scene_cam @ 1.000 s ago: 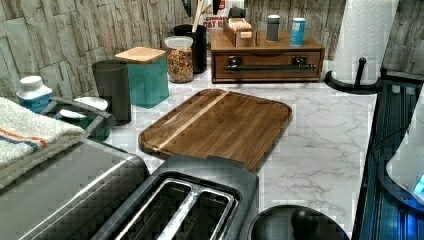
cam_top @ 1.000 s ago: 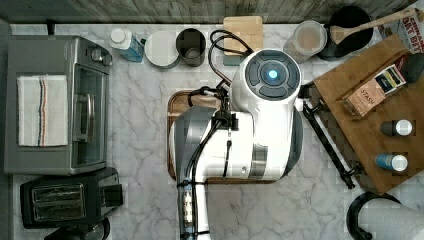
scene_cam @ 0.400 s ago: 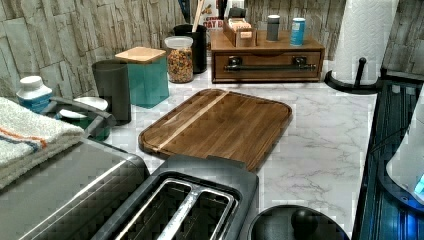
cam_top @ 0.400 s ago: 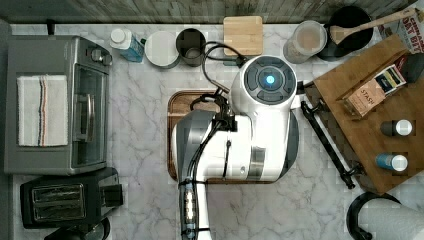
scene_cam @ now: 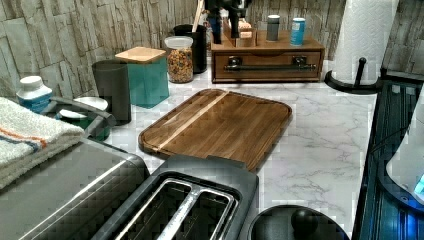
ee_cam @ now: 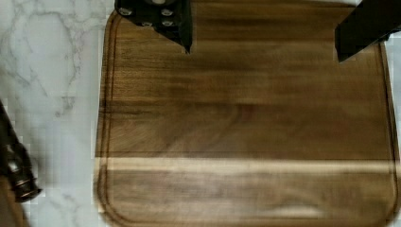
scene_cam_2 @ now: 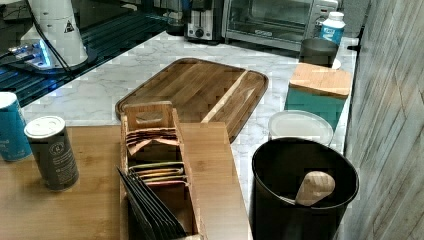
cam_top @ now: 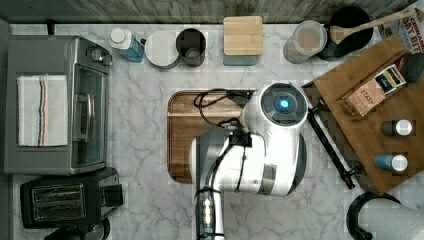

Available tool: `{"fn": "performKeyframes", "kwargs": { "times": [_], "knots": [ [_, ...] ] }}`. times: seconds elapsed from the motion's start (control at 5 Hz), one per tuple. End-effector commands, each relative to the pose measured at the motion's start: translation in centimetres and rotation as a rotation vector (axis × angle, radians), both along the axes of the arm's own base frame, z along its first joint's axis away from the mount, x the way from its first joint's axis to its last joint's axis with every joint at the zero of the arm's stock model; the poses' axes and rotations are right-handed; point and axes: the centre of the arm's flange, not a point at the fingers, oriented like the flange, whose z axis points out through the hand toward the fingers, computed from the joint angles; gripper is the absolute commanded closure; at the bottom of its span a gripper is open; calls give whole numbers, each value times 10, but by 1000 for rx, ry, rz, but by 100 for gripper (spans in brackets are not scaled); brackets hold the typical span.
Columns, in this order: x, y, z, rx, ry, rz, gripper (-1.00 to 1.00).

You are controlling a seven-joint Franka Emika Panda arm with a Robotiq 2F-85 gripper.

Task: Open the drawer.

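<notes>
Gripper [ee_cam: 265, 35]: the wrist view shows two black fingers [ee_cam: 163, 16] spread wide apart with nothing between them, hanging above the wooden tray [ee_cam: 246, 132]. No contact with the tray can be made out.

Arm [cam_top: 265, 150]: in the top view the white body covers most of the tray, its blue-lit joint cap sitting near the tray's edge on the top view's right.

Drawer [scene_cam: 267, 66]: wide, shallow, brown wood, set in the front of a low wooden cabinet [scene_cam: 216, 64] at the far end of the marble counter [scene_cam: 320, 145] in the left view. A long black bar handle [scene_cam: 270, 67] runs across almost the full front on two posts. Front appears flush with the cabinet frame, so the drawer reads as closed. In the top view the cabinet sits at the top view's right, turned at an angle, handle [cam_top: 330, 145] facing the tray and just beside the arm.

On the cabinet top: a tea-bag box [scene_cam_2: 155, 160], a grey shaker [scene_cam_2: 52, 152] and a blue shaker [scene_cam_2: 10, 127].

Nearby: teal canister with a wooden lid [scene_cam: 147, 75], cereal jar [scene_cam: 180, 59], paper towel roll [scene_cam: 362, 40], toaster oven [cam_top: 55, 105], toaster [cam_top: 60, 200].
</notes>
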Motion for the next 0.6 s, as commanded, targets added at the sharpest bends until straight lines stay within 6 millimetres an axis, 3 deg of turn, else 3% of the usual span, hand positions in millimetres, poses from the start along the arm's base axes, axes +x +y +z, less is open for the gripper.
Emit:
{"fn": "performKeyframes", "kwargs": {
  "times": [0.2,0.6],
  "knots": [
    [-51,-96,-4,-58,-189,148,-100],
    [-79,-131,-39,-123,-289,377,-100]
  ]
}}
